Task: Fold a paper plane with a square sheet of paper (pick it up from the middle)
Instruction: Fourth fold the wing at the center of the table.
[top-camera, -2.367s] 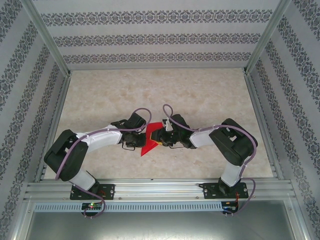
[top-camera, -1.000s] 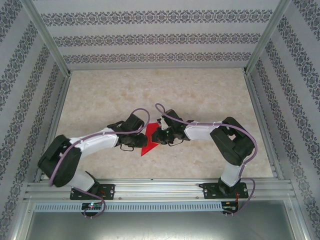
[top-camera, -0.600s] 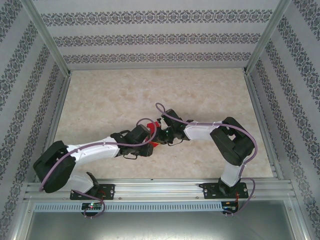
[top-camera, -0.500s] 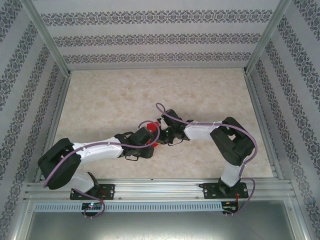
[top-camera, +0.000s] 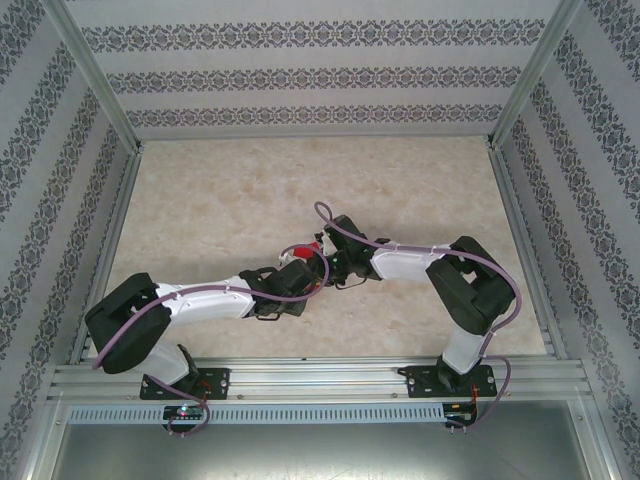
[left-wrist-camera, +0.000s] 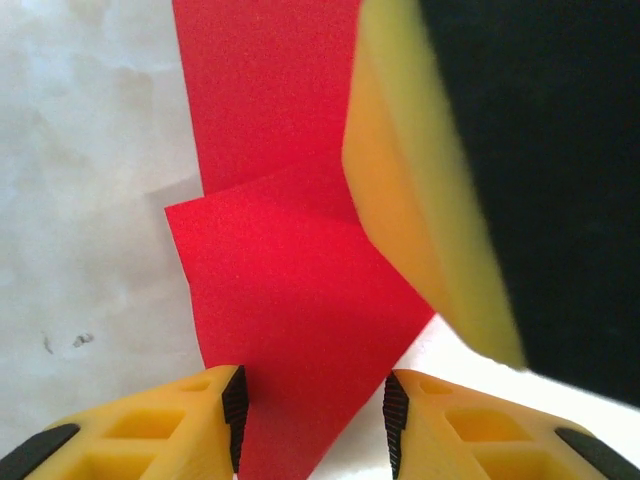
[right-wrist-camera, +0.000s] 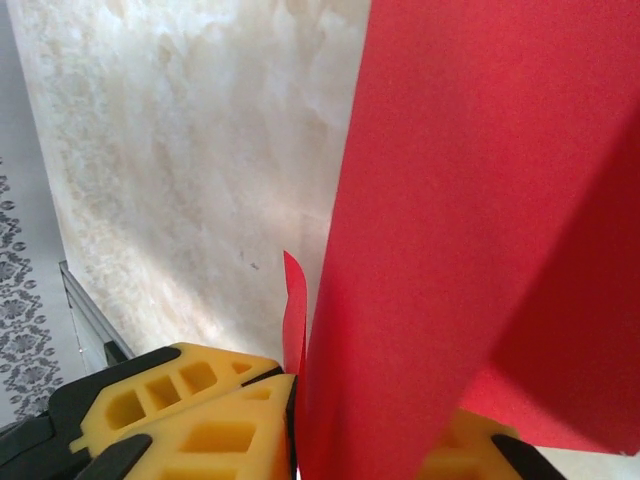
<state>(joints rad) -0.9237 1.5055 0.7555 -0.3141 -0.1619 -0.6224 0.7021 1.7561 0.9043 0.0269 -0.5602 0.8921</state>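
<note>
Lying at the middle of the table (top-camera: 200, 200), the paper (left-wrist-camera: 280, 290) is partly folded, one red layer over another. The left claw (left-wrist-camera: 315, 425) stands half open astride one edge, gripping nothing. The right claw (right-wrist-camera: 370, 425) has paper rising between its jaws; whether it pinches I cannot tell. Thin and limp, the sheet likely creases and slips easily, so take it lightly at a folded edge.

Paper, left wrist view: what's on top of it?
A folded flap overlaps the paper; a yellow-padded finger covers its right side. The paper beneath that finger is hidden, so contact can't be judged.
</note>
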